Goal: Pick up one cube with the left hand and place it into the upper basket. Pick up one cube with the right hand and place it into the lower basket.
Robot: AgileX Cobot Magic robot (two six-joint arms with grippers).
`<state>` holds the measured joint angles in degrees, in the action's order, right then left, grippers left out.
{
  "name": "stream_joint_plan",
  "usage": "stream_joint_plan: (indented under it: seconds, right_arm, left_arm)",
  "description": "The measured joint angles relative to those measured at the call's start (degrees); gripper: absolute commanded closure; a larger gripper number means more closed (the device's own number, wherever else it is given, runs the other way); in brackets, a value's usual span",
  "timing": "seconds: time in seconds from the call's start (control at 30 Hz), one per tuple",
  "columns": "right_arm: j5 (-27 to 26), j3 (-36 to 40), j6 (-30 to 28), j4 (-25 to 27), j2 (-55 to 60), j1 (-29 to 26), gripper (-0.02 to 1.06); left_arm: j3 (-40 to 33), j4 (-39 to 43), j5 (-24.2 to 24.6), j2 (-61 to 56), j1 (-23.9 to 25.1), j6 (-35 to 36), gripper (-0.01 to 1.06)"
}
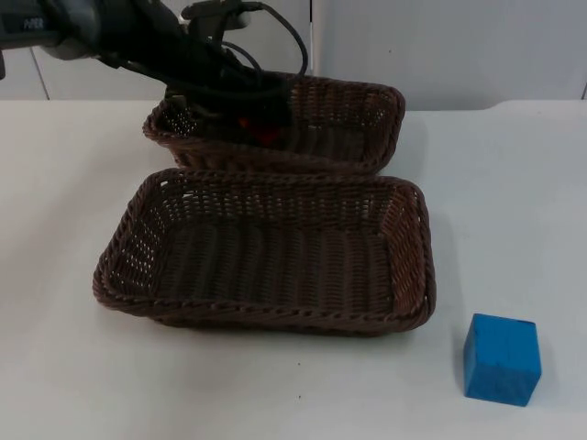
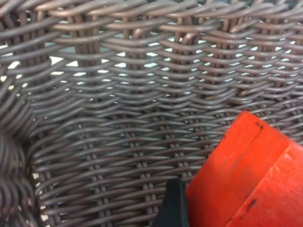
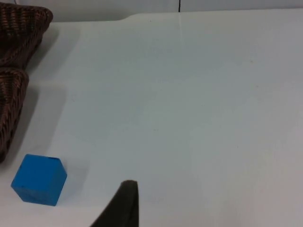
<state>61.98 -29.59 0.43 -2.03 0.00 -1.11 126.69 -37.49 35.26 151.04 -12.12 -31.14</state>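
Pinching red cube (image 2: 246, 175) with left gripper (image 1: 261, 124) low inside upper basket (image 1: 367, 96), readying release; leaving blue cube (image 1: 501, 358) on bench (image 1: 514, 211) for waiting right gripper, finger state untellable.

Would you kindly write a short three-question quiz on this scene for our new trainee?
1. True or false: the blue cube lies inside the lower basket.
2. Which colour is the cube at the left gripper: (a) green, (b) red, (c) yellow?
3. Fill in: the left gripper is over the ____ basket.

Key
1. False; it sits on the table, beside that basket.
2. (b), the red cube.
3. upper.
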Motion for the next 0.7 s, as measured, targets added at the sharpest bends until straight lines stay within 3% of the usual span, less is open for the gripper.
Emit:
stream_joint_plan:
  seconds: [0.03,0.17,0.3,0.7]
  right_arm:
    - [0.0,0.0,0.0,0.0,0.0,0.0,0.0]
    - [0.0,0.0,0.0,-0.1,0.0,0.0,0.0]
    - [0.0,0.0,0.0,-0.5,0.0,0.0,0.0]
    - [0.0,0.0,0.0,-0.6,0.0,0.0,0.0]
  left_arm:
    - [0.0,0.0,-0.1,0.0,-0.1,0.0,0.71]
    - [0.0,0.0,-0.1,0.1,-0.3,0.0,0.46]
    - [0.0,0.0,-0.1,0.1,-0.3,-0.1,0.36]
    - [0.2,-0.1,-0.1,-0.1,-0.3,-0.1,0.33]
